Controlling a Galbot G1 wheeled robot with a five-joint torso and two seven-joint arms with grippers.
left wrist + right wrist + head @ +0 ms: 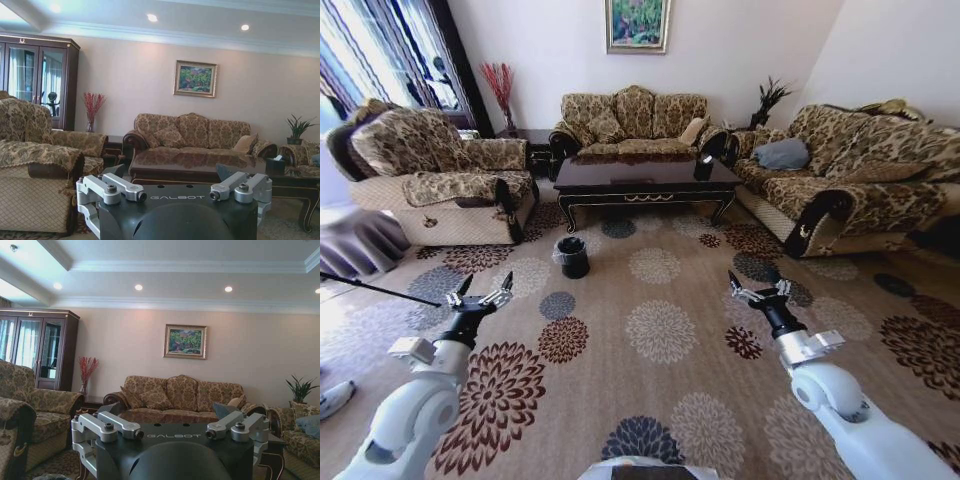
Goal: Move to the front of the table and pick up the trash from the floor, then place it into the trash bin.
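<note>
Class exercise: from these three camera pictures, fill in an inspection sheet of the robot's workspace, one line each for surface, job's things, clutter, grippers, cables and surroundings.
Surface: patterned carpet.
Job's things: black bin stands on the carpet off the coffee table's near left corner; no litter can be made out.
Clutter: dark box on the table.
Grippers: left gripper and right gripper open, empty, held above the carpet.
Cables: nothing seen.
Surroundings: sofa behind the table, armchair left, second sofa right, painting on the wall.

The room was viewed from high and far back by the head camera, while the far sofa (632, 118) (192, 132) (182, 392) and painting (638, 24) (195, 78) (185, 341) were shared by both low, forward-facing wrist cameras.
</note>
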